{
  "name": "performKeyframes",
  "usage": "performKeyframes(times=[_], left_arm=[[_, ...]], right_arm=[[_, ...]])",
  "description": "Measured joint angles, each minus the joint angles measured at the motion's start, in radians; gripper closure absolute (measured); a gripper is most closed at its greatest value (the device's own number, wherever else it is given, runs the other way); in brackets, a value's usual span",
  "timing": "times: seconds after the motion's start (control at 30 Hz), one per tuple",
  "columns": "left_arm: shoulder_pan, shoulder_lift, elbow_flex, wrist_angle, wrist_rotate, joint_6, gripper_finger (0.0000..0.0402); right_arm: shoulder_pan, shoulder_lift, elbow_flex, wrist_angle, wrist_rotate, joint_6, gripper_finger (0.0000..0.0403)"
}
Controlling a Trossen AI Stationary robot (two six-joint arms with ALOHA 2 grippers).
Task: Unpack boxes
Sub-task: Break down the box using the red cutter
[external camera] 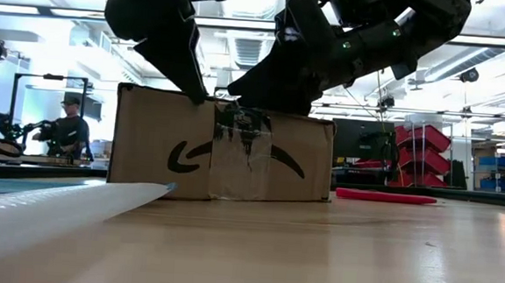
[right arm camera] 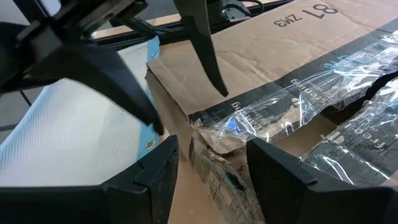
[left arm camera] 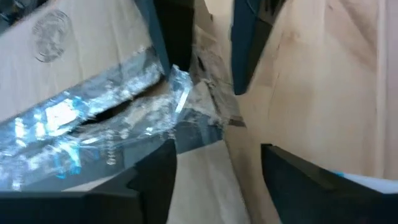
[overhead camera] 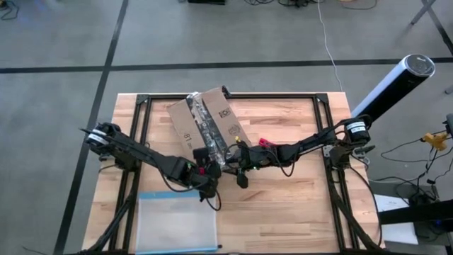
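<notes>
both grippers, left gripper (overhead camera: pixel 210 172) and right gripper (overhead camera: pixel 241 164), are spread open at the taped end of the box (overhead camera: pixel 205 120).

You see the cardboard box (external camera: pixel 225 153) standing on the wooden table (external camera: pixel 360 253), with a black curved mark and torn clear tape (external camera: pixel 241 154) down its facing side. The left gripper (external camera: pixel 194 90) and the right gripper (external camera: pixel 268 94) both meet the box's top edge from above. A red tool (external camera: pixel 385 197) lies beside the box. A white pouch (external camera: pixel 55 208) lies blurred in the near foreground. A person (external camera: pixel 67 126) stands far behind
</notes>
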State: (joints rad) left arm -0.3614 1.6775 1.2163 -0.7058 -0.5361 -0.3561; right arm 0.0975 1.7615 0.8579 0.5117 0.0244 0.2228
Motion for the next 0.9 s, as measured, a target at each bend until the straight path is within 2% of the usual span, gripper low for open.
performKeyframes(times=[0.1,0.2,0.7,0.9], left_arm=[[0.000,0.008,0.000,-0.051,-0.038,-0.036,0.0159],[-0.001,0.010,0.000,-0.113,-0.106,-0.106,0.0162],[0.000,0.003,0.000,-0.134,-0.158,-0.147,0.0247],[0.001,-0.009,0.000,-0.136,-0.233,-0.150,0.0264]], right_arm=[[0.000,0.000,0.006,-0.002,-0.003,0.004,0.0235],[-0.001,0.000,0.010,0.000,-0.006,0.006,0.0234],[-0.001,0.000,0.012,-0.014,-0.006,0.005,0.0238],[0.000,0.000,0.012,-0.022,-0.010,-0.002,0.0236]])
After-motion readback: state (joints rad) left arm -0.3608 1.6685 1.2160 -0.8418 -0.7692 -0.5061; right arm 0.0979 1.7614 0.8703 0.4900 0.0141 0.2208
